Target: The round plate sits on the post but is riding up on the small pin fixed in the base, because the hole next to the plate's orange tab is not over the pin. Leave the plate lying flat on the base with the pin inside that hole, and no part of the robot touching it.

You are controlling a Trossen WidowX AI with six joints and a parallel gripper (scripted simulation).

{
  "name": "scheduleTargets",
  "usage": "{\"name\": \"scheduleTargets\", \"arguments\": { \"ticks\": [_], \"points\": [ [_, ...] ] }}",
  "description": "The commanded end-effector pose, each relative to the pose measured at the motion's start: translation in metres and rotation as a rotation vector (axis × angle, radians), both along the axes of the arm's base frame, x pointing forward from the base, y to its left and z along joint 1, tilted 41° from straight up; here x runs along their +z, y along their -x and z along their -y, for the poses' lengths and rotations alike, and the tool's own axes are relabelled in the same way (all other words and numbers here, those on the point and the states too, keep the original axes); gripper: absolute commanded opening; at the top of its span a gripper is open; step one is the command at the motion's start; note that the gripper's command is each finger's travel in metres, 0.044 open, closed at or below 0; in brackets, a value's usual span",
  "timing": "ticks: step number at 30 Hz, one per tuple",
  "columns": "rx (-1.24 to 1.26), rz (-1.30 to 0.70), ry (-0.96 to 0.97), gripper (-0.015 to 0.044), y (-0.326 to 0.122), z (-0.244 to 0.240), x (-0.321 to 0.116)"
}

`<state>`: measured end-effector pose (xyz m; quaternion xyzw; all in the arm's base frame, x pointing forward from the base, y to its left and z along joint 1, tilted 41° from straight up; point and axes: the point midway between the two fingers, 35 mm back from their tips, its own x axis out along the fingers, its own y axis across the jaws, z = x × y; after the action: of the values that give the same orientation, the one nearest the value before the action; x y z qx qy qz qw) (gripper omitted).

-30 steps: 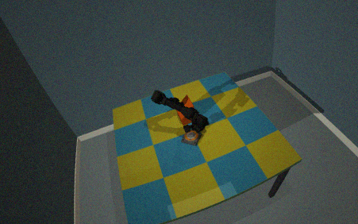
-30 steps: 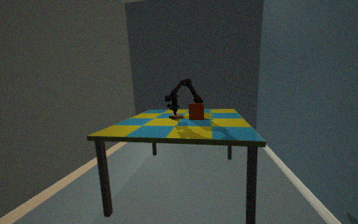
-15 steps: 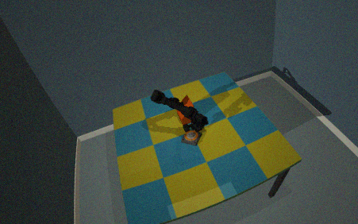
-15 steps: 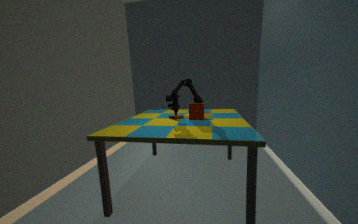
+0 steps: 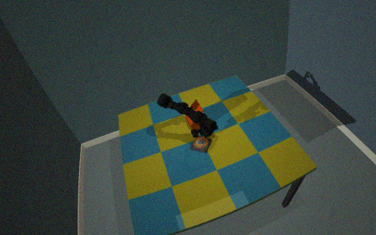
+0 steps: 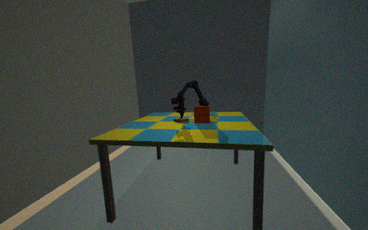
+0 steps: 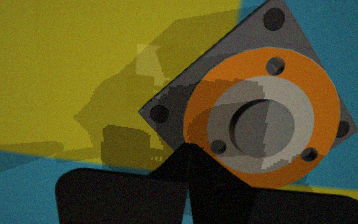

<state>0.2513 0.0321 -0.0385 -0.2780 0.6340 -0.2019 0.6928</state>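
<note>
With our gripper point(image 7: 196, 150) pinched shut on nothing, we nudge the round plate's point(image 7: 300, 80) rim sideways, turning it slowly without pressing down.

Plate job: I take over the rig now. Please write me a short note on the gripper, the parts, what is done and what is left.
Gripper: shut, holding nothing, tips at the near-left edge of the round plate; whether they touch it cannot be told.
Plate: on the post, over the grey base, near the red block.
Done: arm is down at the plate.
Left: the pin and orange tab cannot be made out, so seating is unconfirmed; get the pin into its hole, plate flat, then withdraw.
</note>
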Motion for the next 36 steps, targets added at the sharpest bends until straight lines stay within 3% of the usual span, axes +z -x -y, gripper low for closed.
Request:
{"name": "scheduleTargets", "arguments": {
  "ticks": [1, 36],
  "points": [
    [-0.006, -0.016, 0.008, 0.0, 0.008, 0.005, -0.001],
    [-0.006, -0.018, 0.01, 0.0, 0.026, 0.025, 0.016]
  ]
}}
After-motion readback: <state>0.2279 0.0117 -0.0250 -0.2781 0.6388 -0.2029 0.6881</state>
